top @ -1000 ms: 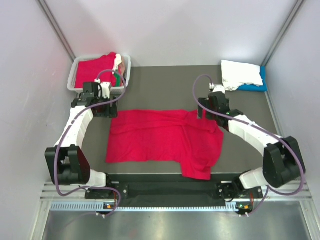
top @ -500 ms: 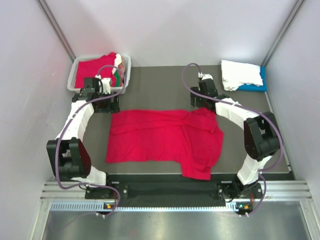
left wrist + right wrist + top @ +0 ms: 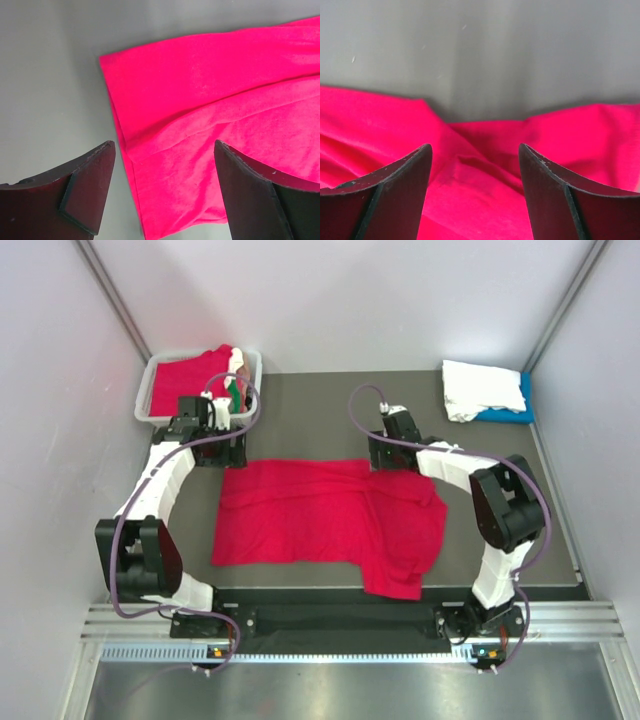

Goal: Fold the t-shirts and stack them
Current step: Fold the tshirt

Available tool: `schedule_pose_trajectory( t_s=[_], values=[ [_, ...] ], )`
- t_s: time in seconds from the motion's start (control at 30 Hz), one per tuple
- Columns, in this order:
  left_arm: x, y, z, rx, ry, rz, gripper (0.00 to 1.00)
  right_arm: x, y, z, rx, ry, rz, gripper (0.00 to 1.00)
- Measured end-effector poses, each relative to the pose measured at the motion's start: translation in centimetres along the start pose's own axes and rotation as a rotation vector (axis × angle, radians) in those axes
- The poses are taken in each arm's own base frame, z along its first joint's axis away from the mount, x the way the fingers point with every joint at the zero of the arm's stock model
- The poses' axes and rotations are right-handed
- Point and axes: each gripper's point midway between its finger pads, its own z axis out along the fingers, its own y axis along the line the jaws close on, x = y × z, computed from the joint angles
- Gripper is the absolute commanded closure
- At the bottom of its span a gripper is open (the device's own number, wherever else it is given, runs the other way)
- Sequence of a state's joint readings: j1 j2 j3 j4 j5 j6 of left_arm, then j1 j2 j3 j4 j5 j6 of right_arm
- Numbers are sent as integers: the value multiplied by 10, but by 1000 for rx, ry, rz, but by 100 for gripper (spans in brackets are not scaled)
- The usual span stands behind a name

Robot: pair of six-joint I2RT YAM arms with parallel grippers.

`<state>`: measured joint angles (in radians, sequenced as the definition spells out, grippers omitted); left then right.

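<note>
From above, a bright red soft cloth t-shirt (image 3: 330, 520) lies spread flat on the dark grey table (image 3: 300, 410), with the left gripper (image 3: 215, 452) at its far left corner and the right gripper (image 3: 385, 455) at its far edge. More red cloth sits in the pale translucent plastic tub (image 3: 252, 365) at the far left, and a folded white t-shirt (image 3: 483, 388) lies on a blue one (image 3: 508, 416) at the far right. The left wrist view shows the jaws spread wide over the shirt's corner, gripping nothing, and the right wrist view shows the jaws apart above rumpled red cloth at the shirt's edge, also gripping nothing.
</note>
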<state>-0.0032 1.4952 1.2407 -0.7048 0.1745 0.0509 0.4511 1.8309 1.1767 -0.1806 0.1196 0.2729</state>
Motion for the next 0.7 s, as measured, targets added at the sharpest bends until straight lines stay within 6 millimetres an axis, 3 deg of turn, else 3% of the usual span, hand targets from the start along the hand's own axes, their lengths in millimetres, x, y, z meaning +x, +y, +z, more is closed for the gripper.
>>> schedule_pose_trajectory(
  t_s=[0.23,0.53,0.7],
  values=[
    [0,-6,1,0,3,20,15,20,25,5,-38,47,-52,38],
    [5,-3,3,-18,15,20,15,21,27,5,-40,46,-60,79],
    [8,-2,4,-22,23,21,15,22,25,5,-30,47,-65,90]
  ],
)
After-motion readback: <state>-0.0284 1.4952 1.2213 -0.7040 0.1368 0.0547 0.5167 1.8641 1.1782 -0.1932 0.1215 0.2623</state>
